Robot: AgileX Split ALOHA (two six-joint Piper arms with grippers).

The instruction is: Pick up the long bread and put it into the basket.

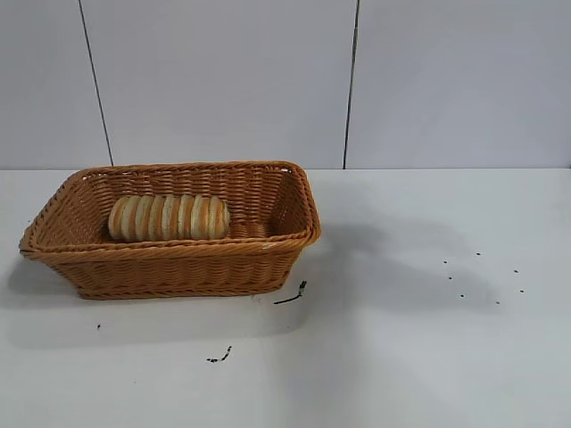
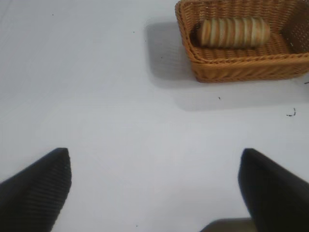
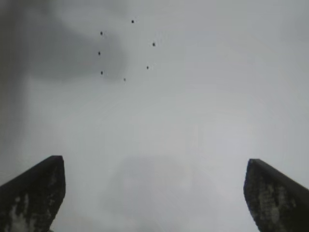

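The basket (image 1: 169, 267) is a rectangular wicker piece of orange-brown woven strands, with flaring sides and a braided rim, resting on the white table (image 1: 419, 357). Inside it, along the far wall, lies the long bread (image 1: 169, 217), an oblong golden-tan loaf ribbed crosswise with orange-brown stripes, flat on the basket's floor. Near the basket's front corner a small dark scrap (image 1: 292, 294) lies on the table, and another dark scrap (image 1: 220, 356) sits farther forward. A scatter of tiny black specks (image 1: 482, 276) dots the table well apart from the basket. The left gripper (image 2: 154, 193) hovers over bare table away from the basket, its dark ribbed fingers (image 2: 36, 191) spread wide and empty. The right gripper (image 3: 154, 193) hangs over the table near the specks, fingers (image 3: 34, 193) likewise wide apart, holding nothing.
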